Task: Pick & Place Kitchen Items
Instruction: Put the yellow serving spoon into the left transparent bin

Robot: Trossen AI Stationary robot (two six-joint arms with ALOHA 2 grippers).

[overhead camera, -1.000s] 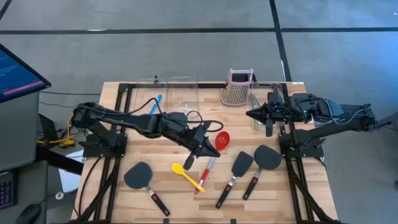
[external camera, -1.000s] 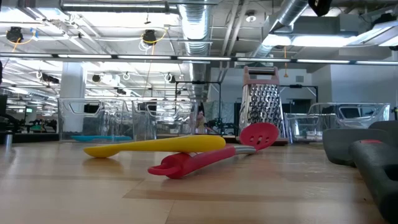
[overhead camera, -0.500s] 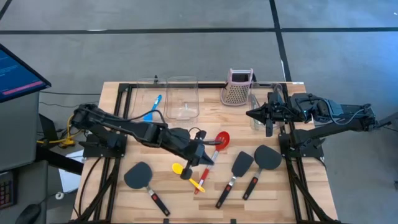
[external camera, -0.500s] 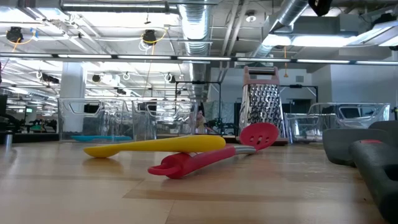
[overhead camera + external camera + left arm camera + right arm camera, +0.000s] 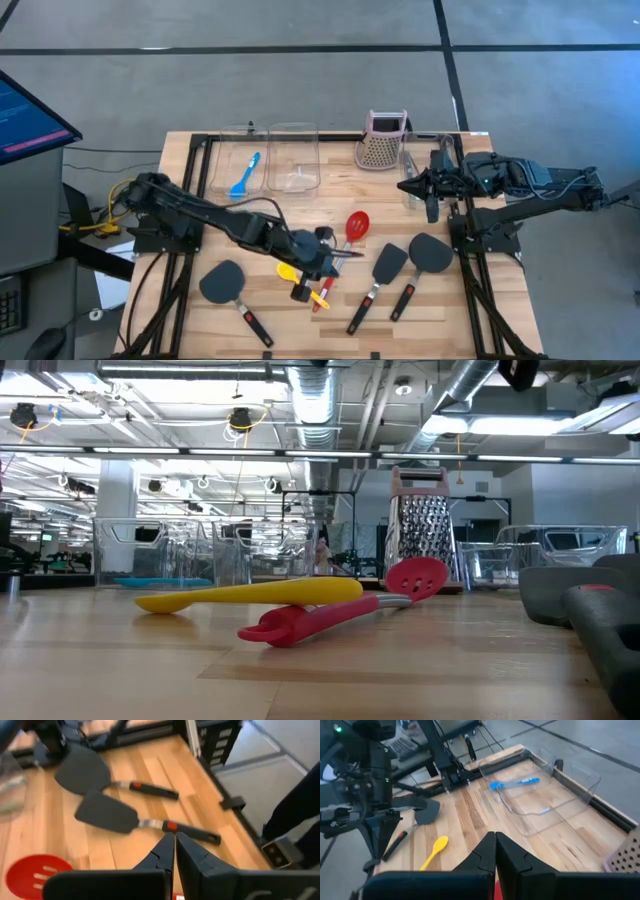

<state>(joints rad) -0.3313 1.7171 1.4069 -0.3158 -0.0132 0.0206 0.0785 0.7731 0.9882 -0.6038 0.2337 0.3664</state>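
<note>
A red spoon [image 5: 357, 224] lies mid-table, and the handle of a yellow spoon [image 5: 289, 270] crosses its handle [image 5: 300, 622]. Three black spatulas [image 5: 222, 282] [image 5: 390, 262] [image 5: 430, 252] lie flat near the front. A blue spoon [image 5: 244, 175] lies in a clear bin [image 5: 232, 150] at the back left. My left gripper [image 5: 338, 256] is shut and hangs above the two crossed spoons, pointing toward the table's right edge; in the left wrist view [image 5: 175, 842] nothing is between its fingers. My right gripper [image 5: 404, 185] waits shut, raised over the back right.
A pink-topped metal grater [image 5: 382, 142] stands at the back edge. A second clear bin [image 5: 293, 160] sits beside the first, and another [image 5: 412, 190] stands under the right arm. Bare wood shows between the spoons and the bins.
My left gripper has moved toward the table's near edge and downward, tipping its fingers lower, from beside the red spoon's head to above the crossed spoon handles. It has stayed shut. Nothing on the table has moved.
</note>
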